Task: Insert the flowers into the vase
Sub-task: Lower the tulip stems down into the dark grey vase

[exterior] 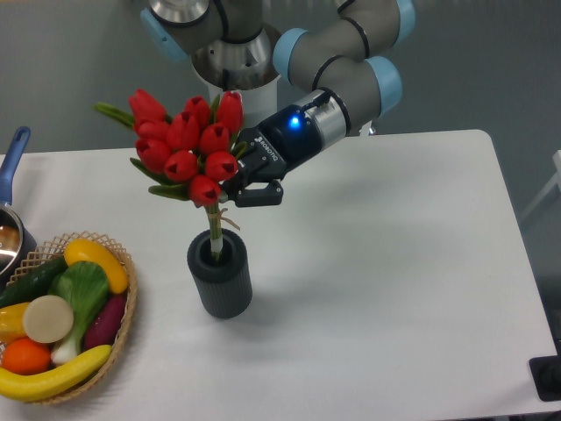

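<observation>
The flowers, a tight bunch of red tulip buds with green leaves, stand tilted to the left with their stems reaching down into the mouth of the vase. The vase is a dark grey ribbed cylinder standing upright on the white table. My gripper sits just right of the bunch, right below the buds. Its black fingers lie against the upper stems. They still clamp the stems.
A round wicker basket with a banana, a green vegetable and other produce sits at the front left. A pot with a blue handle is at the left edge. The arm's base stands behind the flowers.
</observation>
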Action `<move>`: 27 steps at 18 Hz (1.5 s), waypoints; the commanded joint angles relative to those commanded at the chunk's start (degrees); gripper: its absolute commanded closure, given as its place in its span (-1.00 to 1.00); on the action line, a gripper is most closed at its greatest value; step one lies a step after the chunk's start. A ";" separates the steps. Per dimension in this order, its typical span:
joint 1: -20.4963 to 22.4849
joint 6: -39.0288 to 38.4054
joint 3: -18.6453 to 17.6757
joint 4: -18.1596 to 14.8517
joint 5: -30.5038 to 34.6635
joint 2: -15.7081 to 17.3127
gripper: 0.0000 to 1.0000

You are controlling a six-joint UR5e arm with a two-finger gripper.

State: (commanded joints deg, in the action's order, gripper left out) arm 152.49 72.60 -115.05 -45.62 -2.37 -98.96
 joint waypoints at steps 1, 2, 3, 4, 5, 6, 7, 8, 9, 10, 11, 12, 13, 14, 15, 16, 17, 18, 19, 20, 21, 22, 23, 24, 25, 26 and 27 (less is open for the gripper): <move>0.00 0.00 -0.09 -0.09 0.09 -0.26 0.59; 0.00 0.00 -0.09 -0.09 0.09 -0.61 0.54; -0.09 0.00 -0.26 -0.17 0.26 -0.79 0.54; -0.26 0.00 -0.44 -0.26 0.52 -1.23 0.56; -0.26 0.09 -0.53 -0.18 0.61 -1.75 0.56; -0.26 0.09 -0.62 -0.09 0.62 -2.37 0.56; -0.26 0.09 -0.53 0.00 0.62 -2.55 0.56; -0.26 0.09 -0.53 -0.09 0.62 -2.90 0.56; -0.26 0.09 -0.62 -0.09 0.62 -3.34 0.56; -0.35 0.09 -0.79 -0.09 0.62 -3.78 0.55; -0.26 0.17 -1.23 0.00 0.62 -4.13 0.55; -0.35 0.70 -1.58 0.00 0.62 -4.22 0.55; -0.26 1.57 -1.84 -0.09 0.62 -4.74 0.55; -0.35 2.45 -2.20 -0.09 0.62 -4.92 0.54; -0.26 3.24 -2.46 -0.09 0.62 -5.44 0.54; -0.35 4.12 -2.55 -0.09 0.62 -5.80 0.54; -0.26 4.74 -2.64 -0.09 0.62 -6.24 0.54; -0.35 4.92 -2.73 -0.09 0.62 -6.50 0.54; -0.35 4.92 -2.73 -0.17 0.79 -6.68 0.54; -0.35 4.92 -2.81 -0.17 0.97 -6.77 0.54; -0.35 4.92 -2.81 -0.09 1.49 -6.94 0.54; -0.35 4.92 -2.81 -0.17 2.19 -7.03 0.54; -0.44 4.92 -2.81 -0.17 3.24 -7.29 0.54; -0.61 4.92 -2.64 -0.09 4.30 -7.73 0.54; -0.96 4.92 -2.55 -0.09 4.48 -7.91 0.54; -1.05 5.01 -2.46 -0.09 4.48 -8.35 0.54; -1.14 5.01 -2.55 0.00 4.57 -8.61 0.54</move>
State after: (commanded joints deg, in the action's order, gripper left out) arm 151.35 77.61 -117.60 -45.62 2.20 -107.58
